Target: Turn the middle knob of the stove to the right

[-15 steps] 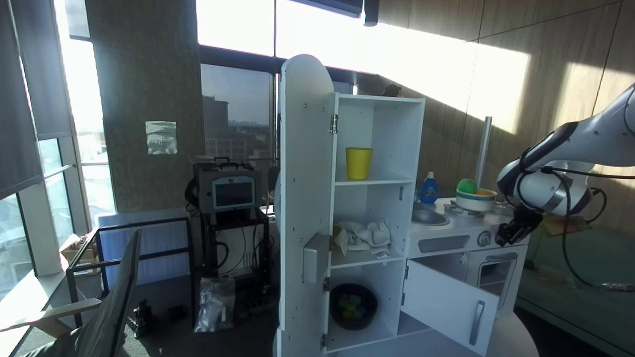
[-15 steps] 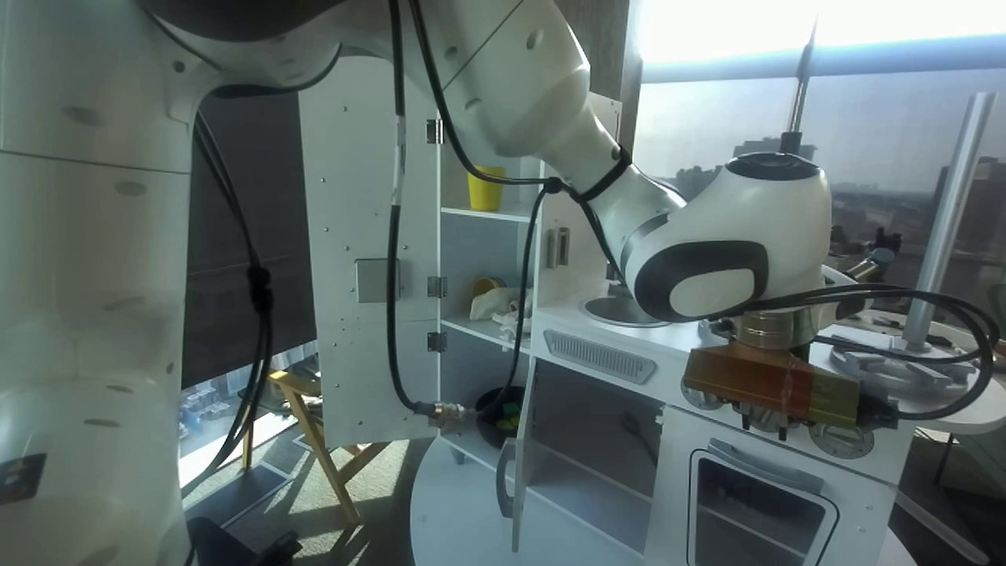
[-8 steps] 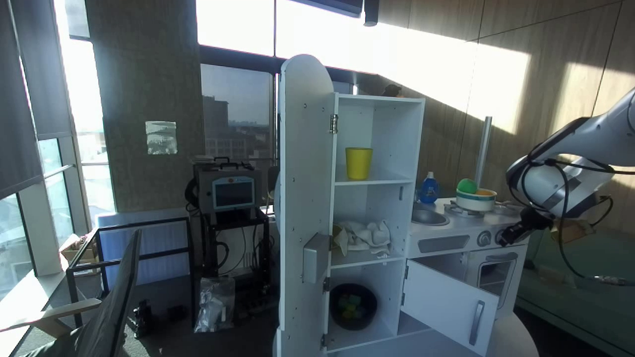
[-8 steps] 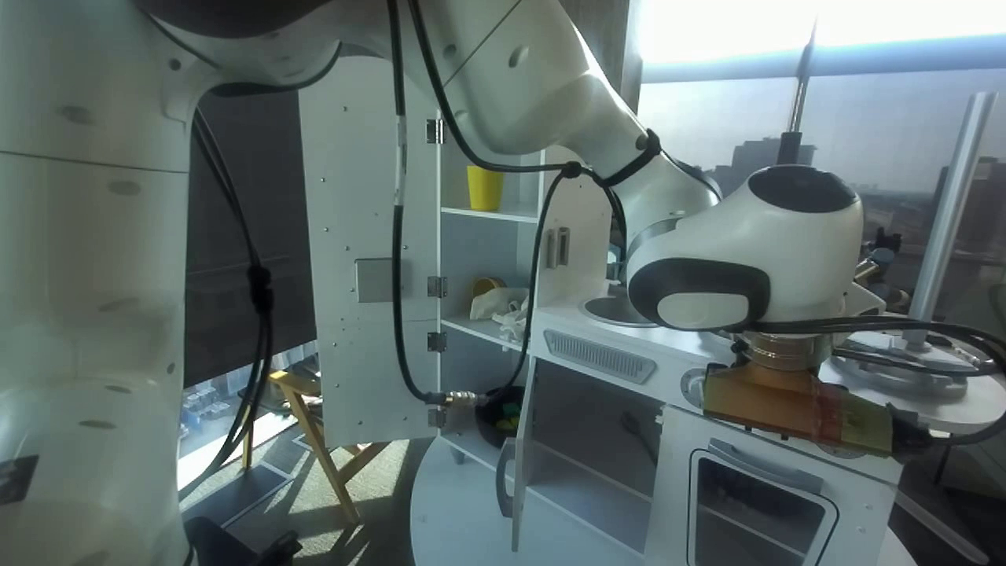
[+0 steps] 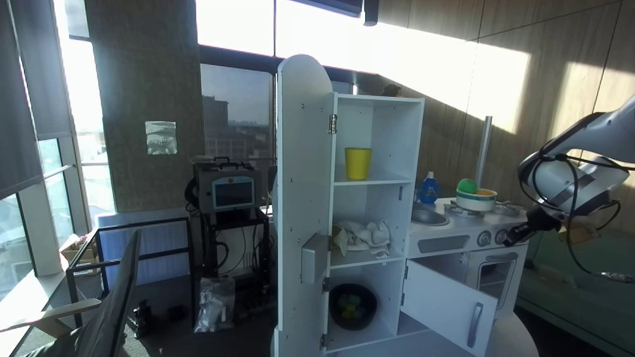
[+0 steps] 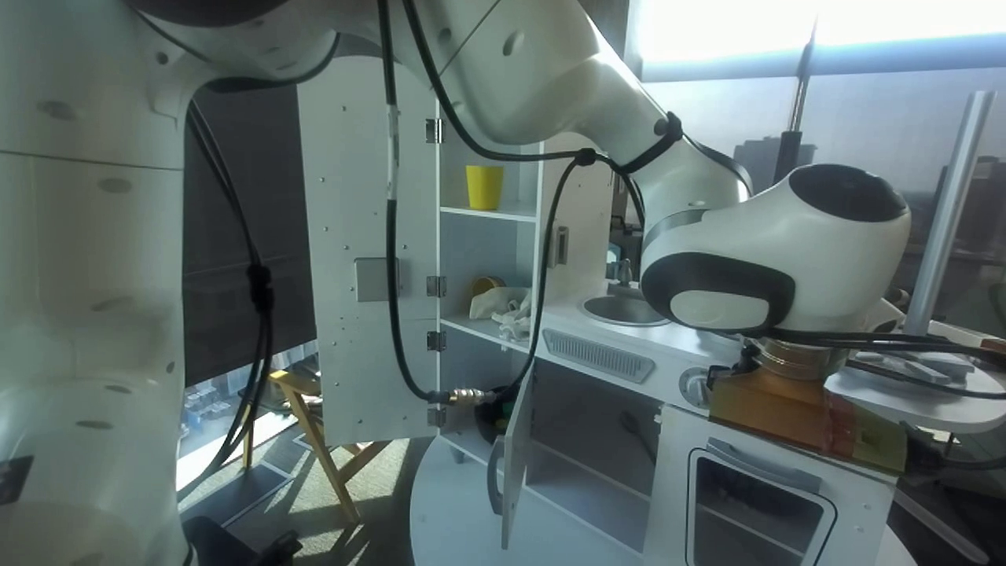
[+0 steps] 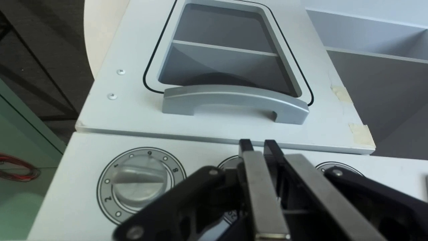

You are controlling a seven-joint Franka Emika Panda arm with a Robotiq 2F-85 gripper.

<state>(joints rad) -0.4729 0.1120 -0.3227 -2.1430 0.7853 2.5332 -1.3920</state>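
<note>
Where the low white stove stands: we find it just beside the tall white cabinet, with the robot arm stretched over to its front, as both exterior views show.
Middle knob: we see it in an exterior view close by the gripper; in the wrist view the gripper hides most of it, leaving slivers of its grey dial.
Gripper: closing, its fingertips slightly apart, with a narrow strip of the stove's white front visible between them; we cannot tell whether any part of it touches the knob.
Outer knobs: we count two in the wrist view, one plain to see at the left, the other mostly masked by the gripper, only the upper edge of its dial showing.
Oven door: shut, its grey handle crossing the wrist view beyond the fingertips.
Atop the stove: a white pot, a green ball peeking over its rim, sits near a blue bottle and the sink.
On the shelves: we spot a yellow cup on the upper level, crumpled white cloth at the middle and a black bowl at the bottom.
Lower door: open below the sink.
</note>
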